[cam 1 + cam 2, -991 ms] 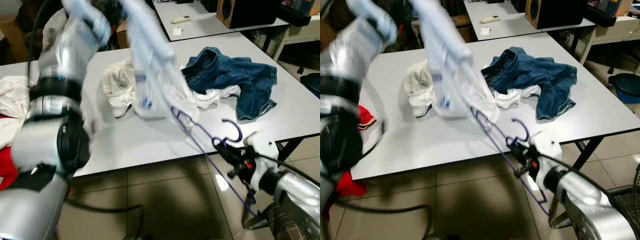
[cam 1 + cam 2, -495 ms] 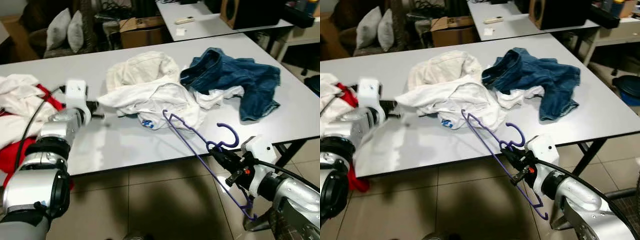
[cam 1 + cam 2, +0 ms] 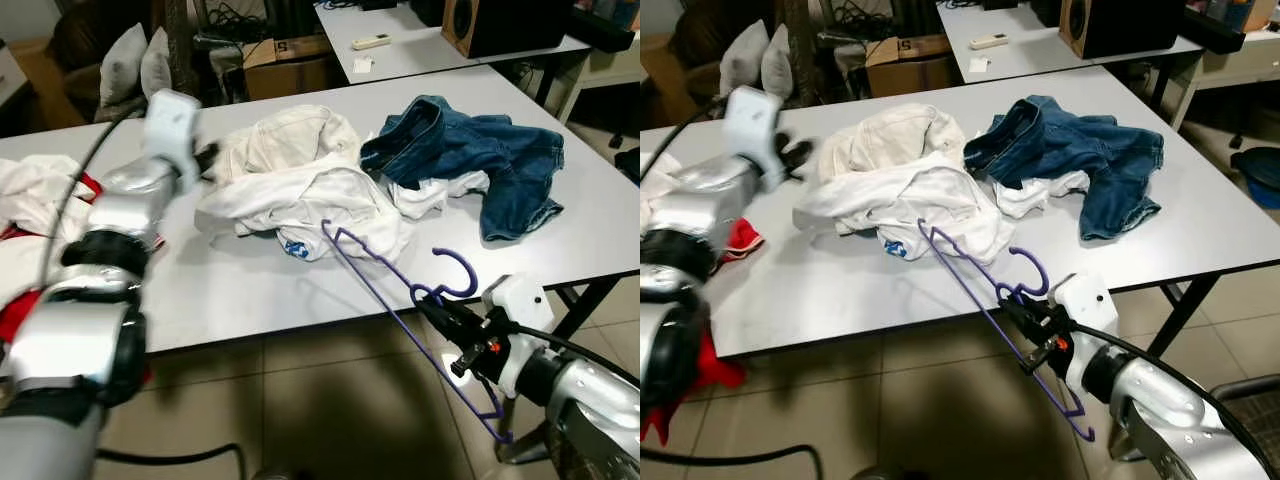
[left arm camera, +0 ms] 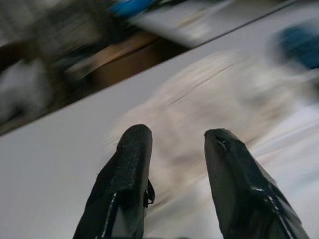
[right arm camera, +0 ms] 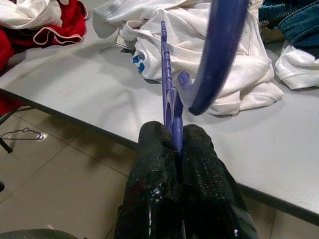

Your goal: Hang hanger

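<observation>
My right gripper [image 3: 432,305] hangs below the table's front edge, shut on the neck of a purple hanger [image 5: 219,50]. The hanger's hook curls up over the table edge, and its far corner lies against a crumpled white shirt [image 3: 320,195] on the grey table [image 3: 250,290]. One arm of the hanger slants down toward the floor. My left gripper [image 3: 207,155] hovers open and empty at the left side of the white clothes pile, next to a cream garment [image 3: 285,130]. In the left wrist view both fingers [image 4: 127,164] stand apart, with blurred white cloth beyond them.
Blue jeans [image 3: 470,150] lie to the right on the table, red and white clothes [image 3: 30,190] at its left end. A second table [image 3: 420,45] with a remote and a speaker stands behind. Cushions [image 3: 135,65] and a cardboard box [image 3: 290,70] sit at the back.
A second ago my left arm held the white shirt up; it now lies on the table. The left gripper, open, has swung from the table's left toward the clothes pile. The right gripper has hardly moved.
</observation>
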Motion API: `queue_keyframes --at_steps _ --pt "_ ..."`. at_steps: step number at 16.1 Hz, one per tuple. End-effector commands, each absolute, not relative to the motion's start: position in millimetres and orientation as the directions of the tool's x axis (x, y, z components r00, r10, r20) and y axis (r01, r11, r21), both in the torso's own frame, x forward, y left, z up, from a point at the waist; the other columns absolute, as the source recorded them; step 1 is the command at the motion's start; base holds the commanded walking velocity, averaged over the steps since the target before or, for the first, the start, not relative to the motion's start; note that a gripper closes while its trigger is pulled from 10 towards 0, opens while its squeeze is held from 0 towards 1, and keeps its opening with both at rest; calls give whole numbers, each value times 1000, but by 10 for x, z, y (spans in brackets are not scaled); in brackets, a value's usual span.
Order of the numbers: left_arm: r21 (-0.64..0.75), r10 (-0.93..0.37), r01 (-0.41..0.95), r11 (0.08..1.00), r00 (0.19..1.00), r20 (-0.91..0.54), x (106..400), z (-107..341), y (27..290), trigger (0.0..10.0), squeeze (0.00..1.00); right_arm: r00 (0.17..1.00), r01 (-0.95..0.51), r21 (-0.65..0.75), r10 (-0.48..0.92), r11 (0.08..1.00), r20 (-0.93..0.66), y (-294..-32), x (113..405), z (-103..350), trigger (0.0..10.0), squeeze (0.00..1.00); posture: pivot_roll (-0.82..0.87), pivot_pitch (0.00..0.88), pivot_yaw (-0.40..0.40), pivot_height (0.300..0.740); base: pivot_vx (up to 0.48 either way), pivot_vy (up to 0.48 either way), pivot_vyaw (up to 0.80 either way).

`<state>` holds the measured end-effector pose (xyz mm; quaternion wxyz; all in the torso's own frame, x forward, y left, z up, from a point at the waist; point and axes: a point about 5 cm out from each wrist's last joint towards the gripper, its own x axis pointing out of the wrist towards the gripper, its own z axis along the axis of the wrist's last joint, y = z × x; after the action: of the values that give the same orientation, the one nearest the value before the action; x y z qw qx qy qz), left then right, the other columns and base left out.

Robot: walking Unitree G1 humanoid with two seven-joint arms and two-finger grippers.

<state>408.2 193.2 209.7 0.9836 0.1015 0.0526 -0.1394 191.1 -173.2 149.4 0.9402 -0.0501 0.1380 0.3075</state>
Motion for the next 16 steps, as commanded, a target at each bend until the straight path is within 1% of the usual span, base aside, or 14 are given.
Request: queue_keyframes --at_steps 1,2,3,4,6,8,10,12,14,16 --pt "182 -372 387 904 922 -109 4089 2137 1747 10000 43 785 -589 -31 562 808 -262 -1735 1901 1559 10000 0 -119 0 187 740 0 0 0" --pt "161 -471 487 858 873 -128 4070 2031 1478 10000 0 790 -582 -36 555 812 -262 -1745 1899 1566 10000 0 -139 0 196 740 0 0 0" --pt "147 -529 548 824 835 -149 4042 1913 1253 10000 0 795 -576 -46 546 816 -263 -1756 1888 1579 10000 0 -161 0 204 740 0 0 0" --pt "164 -527 553 817 831 -181 4026 1807 1134 10000 0 802 -568 -52 538 821 -261 -1766 1871 1599 10000 0 -176 0 210 740 0 0 0" --pt "234 -483 525 818 848 -217 4014 1698 1043 10000 0 812 -553 -62 521 831 -264 -1801 1832 1618 10000 0 -210 0 227 740 0 0 0" --pt "294 -426 475 829 878 -219 4023 1671 1031 10000 0 820 -539 -67 505 839 -269 -1824 1782 1632 10000 0 -233 0 236 740 0 0 0" --pt "347 -352 401 848 915 -197 4051 1698 1081 10000 0 826 -528 -67 494 846 -272 -1838 1745 1638 10000 0 -251 0 246 740 0 0 0" --pt "397 -247 304 866 951 -188 4065 1671 1239 10000 0 830 -520 -61 488 852 -272 -1818 1719 1641 10000 0 -253 0 239 740 0 0 0" --pt "427 -212 291 856 951 -224 4046 1589 1318 10000 0 826 -524 -57 491 850 -275 -1810 1721 1636 10000 0 -252 0 234 740 0 0 0" --pt "442 -192 323 836 929 -316 3976 1386 1424 10000 0 818 -538 -62 503 841 -279 -1816 1745 1650 10000 0 -242 0 213 740 0 0 0"
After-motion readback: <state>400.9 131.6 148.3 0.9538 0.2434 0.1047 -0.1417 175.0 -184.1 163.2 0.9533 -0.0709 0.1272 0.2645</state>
